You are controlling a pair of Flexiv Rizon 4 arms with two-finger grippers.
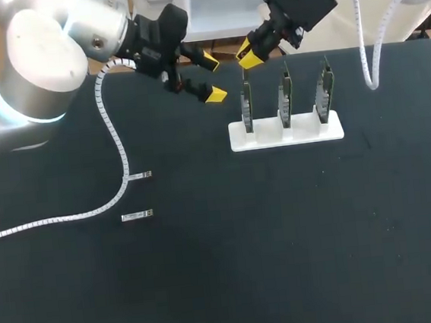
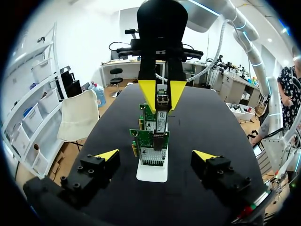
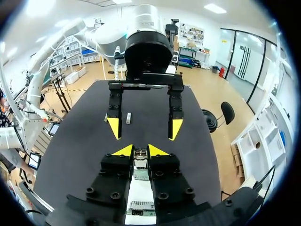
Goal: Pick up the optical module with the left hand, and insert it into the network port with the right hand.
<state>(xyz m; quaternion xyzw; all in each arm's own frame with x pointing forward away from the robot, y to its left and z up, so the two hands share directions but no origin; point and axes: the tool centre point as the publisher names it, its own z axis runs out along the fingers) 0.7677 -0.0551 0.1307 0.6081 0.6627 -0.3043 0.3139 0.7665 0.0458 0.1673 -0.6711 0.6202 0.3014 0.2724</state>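
Pinching the optical module (image 3: 140,157) between its yellow tips, the right gripper (image 1: 249,53) hangs by the table's (image 1: 286,261) far edge, around 12 o'clock, right over the left-end network card (image 1: 247,106) on the white stand (image 1: 285,134). Meanwhile the left gripper (image 1: 212,76) is spread wide with nothing in it, at its 9 o'clock. Two spare modules (image 1: 137,215) lie near 9 o'clock by the white cable (image 1: 109,130). Bare black tabletop from 3 round to 7 o'clock.
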